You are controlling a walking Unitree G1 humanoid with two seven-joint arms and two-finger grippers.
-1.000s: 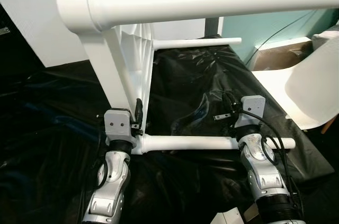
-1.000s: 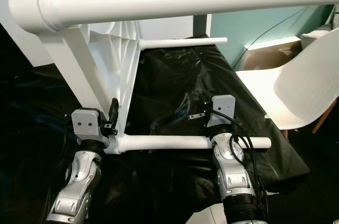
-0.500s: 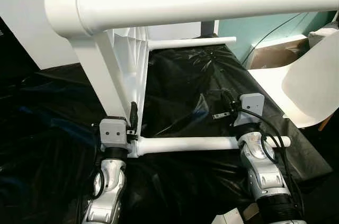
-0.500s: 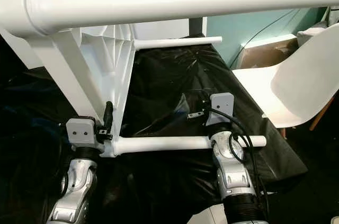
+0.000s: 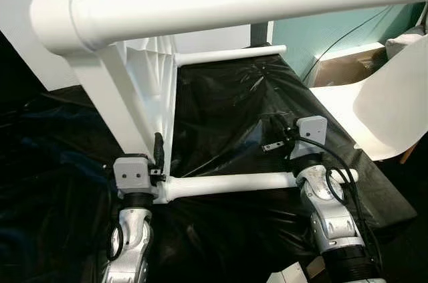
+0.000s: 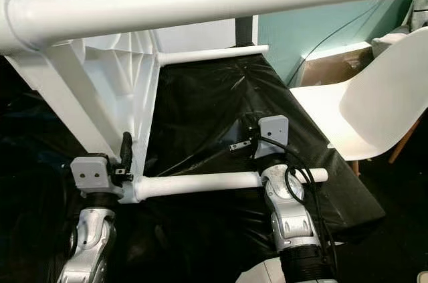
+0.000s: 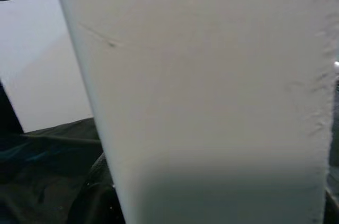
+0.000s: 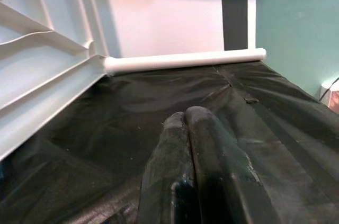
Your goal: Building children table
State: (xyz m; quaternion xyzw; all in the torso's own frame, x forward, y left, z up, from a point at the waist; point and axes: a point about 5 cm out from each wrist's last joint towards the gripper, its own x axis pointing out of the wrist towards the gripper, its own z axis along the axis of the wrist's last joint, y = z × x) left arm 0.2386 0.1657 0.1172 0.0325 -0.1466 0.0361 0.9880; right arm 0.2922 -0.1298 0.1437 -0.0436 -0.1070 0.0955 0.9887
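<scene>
My left pincer (image 5: pixel 158 151) has slid leftward, fingers unreadable, against the white ribbed plastic tabletop (image 5: pixel 150 82); right pincer (image 8: pixel 193 155) pressed together over the black sheet; alignment progressing.

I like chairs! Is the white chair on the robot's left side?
No, the white chair stands on its right, beside the black sheet.

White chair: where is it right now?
In the right eye view, the white chair stands at the right edge, beside the black sheet, right of the right claw.
</scene>
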